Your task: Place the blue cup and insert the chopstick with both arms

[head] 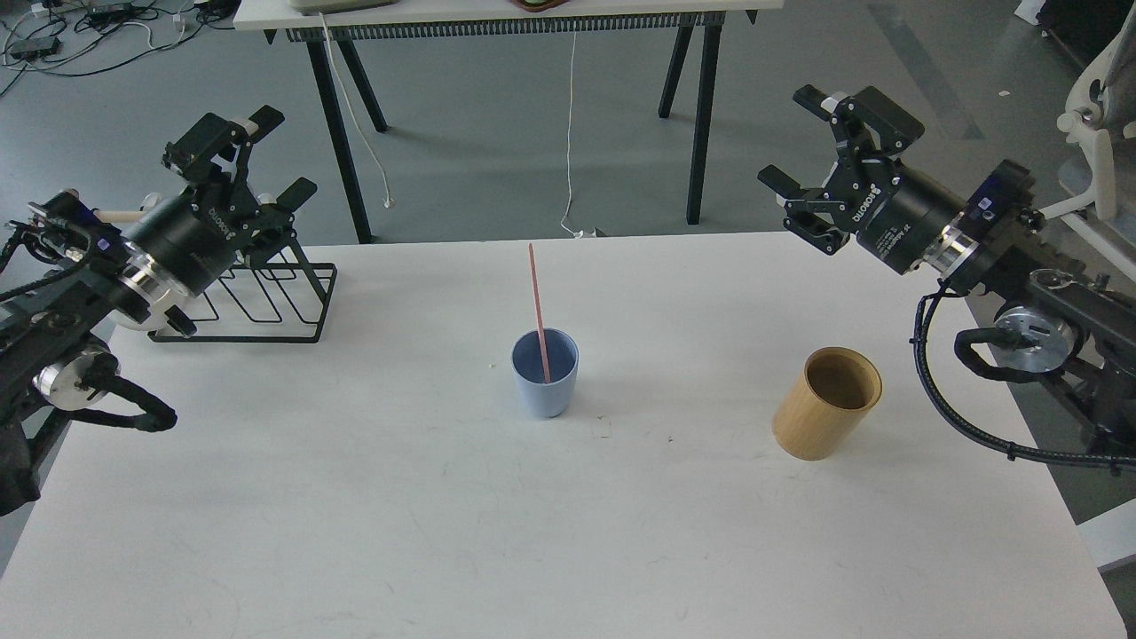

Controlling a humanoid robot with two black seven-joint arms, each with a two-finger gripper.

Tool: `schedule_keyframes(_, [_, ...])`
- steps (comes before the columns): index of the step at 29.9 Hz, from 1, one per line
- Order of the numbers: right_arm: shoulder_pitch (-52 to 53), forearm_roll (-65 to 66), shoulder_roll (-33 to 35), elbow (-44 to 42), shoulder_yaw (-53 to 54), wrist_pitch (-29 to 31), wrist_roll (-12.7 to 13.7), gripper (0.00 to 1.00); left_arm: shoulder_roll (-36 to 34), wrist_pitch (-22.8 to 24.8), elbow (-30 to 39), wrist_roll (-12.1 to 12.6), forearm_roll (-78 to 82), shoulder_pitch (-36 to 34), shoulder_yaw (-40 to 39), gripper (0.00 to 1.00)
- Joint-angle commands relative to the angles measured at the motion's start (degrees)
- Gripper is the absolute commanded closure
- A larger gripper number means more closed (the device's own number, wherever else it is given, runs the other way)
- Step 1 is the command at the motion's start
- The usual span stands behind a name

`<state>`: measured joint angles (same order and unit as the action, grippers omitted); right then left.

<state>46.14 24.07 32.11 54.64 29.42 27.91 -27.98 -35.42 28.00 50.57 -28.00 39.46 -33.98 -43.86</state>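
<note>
Both grippers were raised clear of the white table (pixel 373 497) and held nothing, seen from the head view. Left gripper (pixel 277 151) had its two fingers spread wide, hanging above a black wire rack (pixel 266 306) at the table's far left. Right gripper (pixel 799 142) was likewise spread wide, up beyond the table's far right edge.

Between them, well apart from each and lower down, stood the blue cup (pixel 544 377), upright near the table's middle. Inside it leaned the chopstick (pixel 537 306), a thin pink stick, its long axis nearly vertical, its top tipped slightly toward the left gripper. Neither gripper looked clearly nearer the cup.

Below the right gripper, nearer than the cup, stood a tan wooden holder (pixel 825 404), empty. By my judgement the task looked finished, with no grasp left to make.
</note>
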Motion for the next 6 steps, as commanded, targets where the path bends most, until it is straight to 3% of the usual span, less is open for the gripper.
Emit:
schedule_keyframes(1, [-0.2,-1.0,-0.5,-0.2,1.2,0.1,0.0,0.01,-0.1,0.0,0.1,0.0,0.0,0.1,0.0,0.01])
schedule_keyframes(6, [-0.6,-1.1,-2.3,-0.1,6.1,0.0,0.0,0.01,-0.1,0.0,0.1,0.0,0.0,0.4,0.0,0.01])
